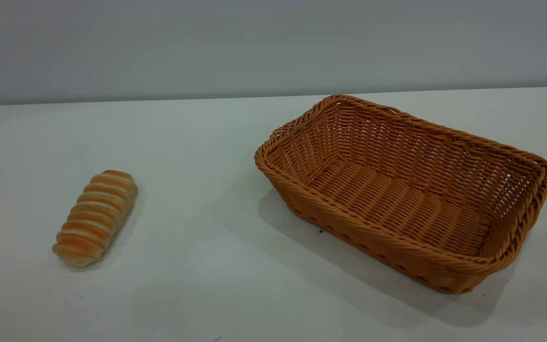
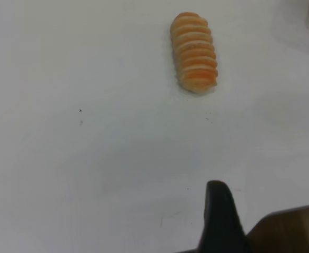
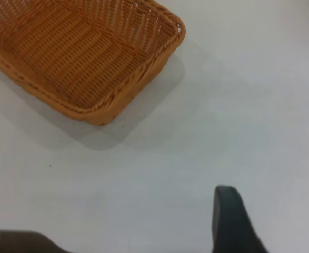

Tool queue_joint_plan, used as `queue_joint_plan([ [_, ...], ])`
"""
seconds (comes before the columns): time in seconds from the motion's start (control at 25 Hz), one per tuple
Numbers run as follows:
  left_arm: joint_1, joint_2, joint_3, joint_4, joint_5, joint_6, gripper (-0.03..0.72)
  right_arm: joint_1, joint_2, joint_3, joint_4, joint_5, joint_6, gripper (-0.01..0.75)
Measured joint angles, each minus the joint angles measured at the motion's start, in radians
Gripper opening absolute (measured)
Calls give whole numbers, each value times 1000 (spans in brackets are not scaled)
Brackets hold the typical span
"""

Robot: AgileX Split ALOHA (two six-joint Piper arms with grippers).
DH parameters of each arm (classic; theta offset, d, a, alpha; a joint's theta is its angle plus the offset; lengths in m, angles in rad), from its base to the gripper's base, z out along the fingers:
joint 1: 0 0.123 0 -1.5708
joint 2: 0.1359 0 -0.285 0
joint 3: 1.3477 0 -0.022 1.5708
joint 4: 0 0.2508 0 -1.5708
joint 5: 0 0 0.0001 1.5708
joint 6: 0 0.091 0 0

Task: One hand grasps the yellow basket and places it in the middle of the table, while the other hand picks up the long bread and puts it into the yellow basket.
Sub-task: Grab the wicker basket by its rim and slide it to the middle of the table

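We find the bread point(image 1: 95, 217) at left on the counter point(image 1: 197, 266), well apart from the empty basket point(image 1: 515, 237). The left hand is open, the right partly open.

From my exterior view, the long bread point(image 1: 95, 218) lies on the surface point(image 1: 197, 266) at the left, well apart from the yellow basket point(image 1: 404, 190), which sits at the right and slightly farther back, nothing in it.

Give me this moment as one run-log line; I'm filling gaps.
stage: before any grasp | yellow basket: empty, right side of table | long bread: on table, left | left gripper, right gripper: clear of both
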State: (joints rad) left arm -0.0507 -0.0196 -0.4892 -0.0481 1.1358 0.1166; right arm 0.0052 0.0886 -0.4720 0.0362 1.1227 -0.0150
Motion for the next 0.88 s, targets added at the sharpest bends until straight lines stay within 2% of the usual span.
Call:
queue_joint_plan([
  [0.88, 0, 0, 0, 0, 0, 1, 542, 0, 0, 0, 0, 0, 0, 371],
])
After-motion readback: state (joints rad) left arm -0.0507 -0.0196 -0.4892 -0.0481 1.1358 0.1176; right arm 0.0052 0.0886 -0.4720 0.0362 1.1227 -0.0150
